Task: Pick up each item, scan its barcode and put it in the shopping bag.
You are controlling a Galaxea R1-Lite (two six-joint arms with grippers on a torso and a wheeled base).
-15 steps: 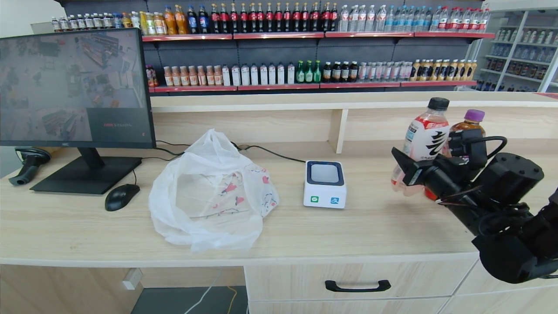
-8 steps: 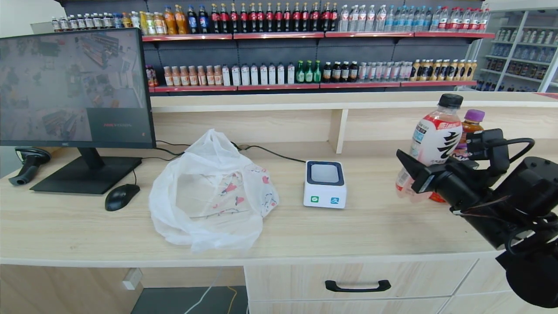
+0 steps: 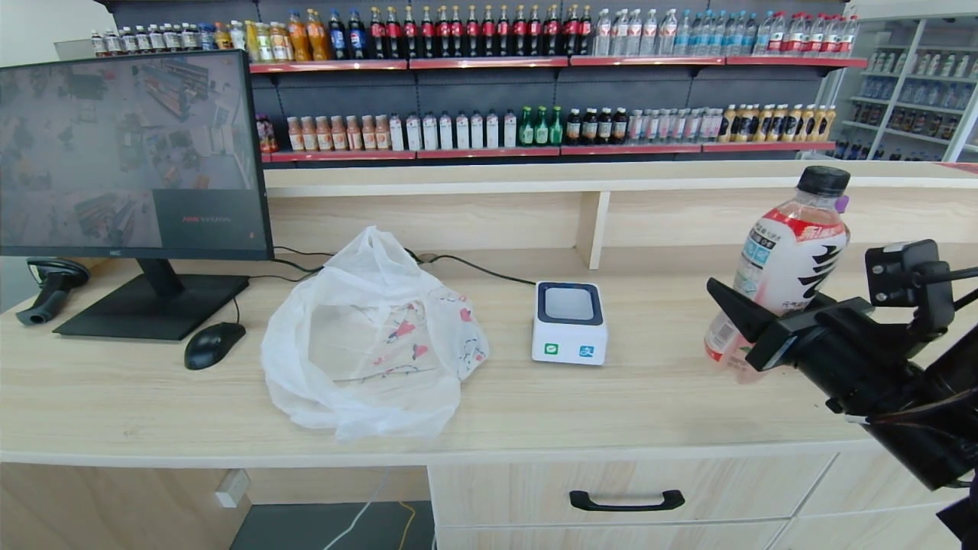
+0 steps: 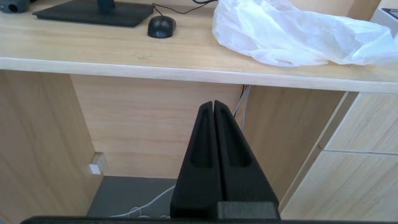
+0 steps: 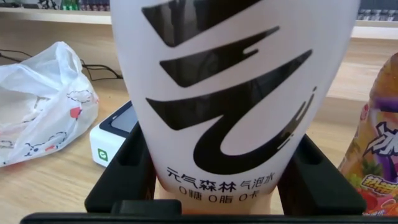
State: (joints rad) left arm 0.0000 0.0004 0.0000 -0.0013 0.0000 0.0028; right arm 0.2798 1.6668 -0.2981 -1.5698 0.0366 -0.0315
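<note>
My right gripper (image 3: 772, 325) is shut on a pink drink bottle (image 3: 779, 271) with a black cap and a white label, held tilted above the counter's right end. Up close, the bottle (image 5: 233, 93) sits between the black fingers (image 5: 118, 174). Behind it stands a second bottle (image 5: 376, 149) with a colourful label; its purple cap (image 3: 843, 203) peeks past the held bottle. The white barcode scanner (image 3: 569, 321) sits mid-counter, left of the held bottle. A white plastic shopping bag (image 3: 370, 344) lies left of the scanner. My left gripper (image 4: 214, 112) is shut, empty, below the counter's front edge.
A monitor (image 3: 130, 160), a mouse (image 3: 212, 344) and a handheld scanner (image 3: 50, 286) occupy the counter's left end. Cables (image 3: 458, 263) run along the back behind the bag. A raised ledge (image 3: 611, 179) backs the counter. Drawers (image 3: 626, 500) sit below the front edge.
My right gripper has lifted the pink bottle up and carried it rightward, nearer the camera, so it now covers most of the purple-capped bottle. The bag and scanner have not moved.
</note>
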